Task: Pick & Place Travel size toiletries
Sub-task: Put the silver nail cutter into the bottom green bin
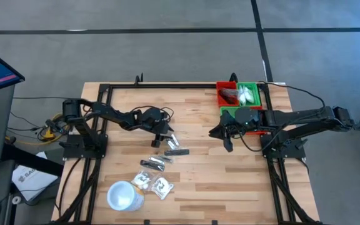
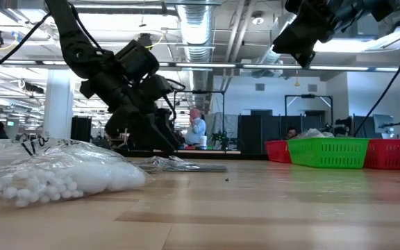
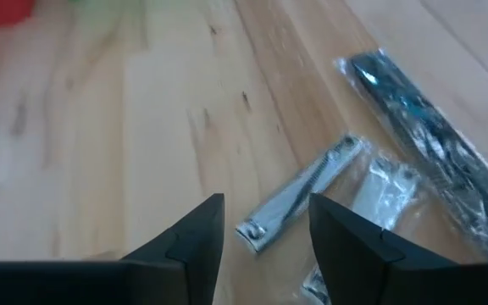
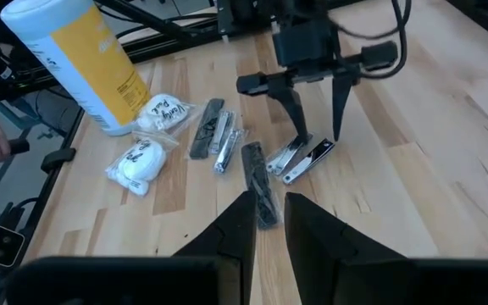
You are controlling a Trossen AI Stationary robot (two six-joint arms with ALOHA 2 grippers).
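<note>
Several toiletries lie on the wooden table. A silvery nail clipper in a clear wrapper (image 3: 299,199) rests flat beside a second clipper (image 4: 312,161) and a dark oblong item in plastic (image 3: 422,127). Another dark case, two more clippers and two sachets with white contents (image 1: 152,184) lie toward the near edge. My left gripper (image 3: 265,224) is open and points down, its fingers on either side of the clipper's end (image 4: 318,134). My right gripper (image 1: 222,136) hangs above the table near the bins, open by a narrow gap (image 4: 268,216).
Red and green bins (image 1: 237,94) stand at the far right, with another green one (image 1: 233,113) under my right arm. A white and yellow canister (image 1: 122,195) stands near the near edge beside the sachets. Bare wood lies between the items and the bins.
</note>
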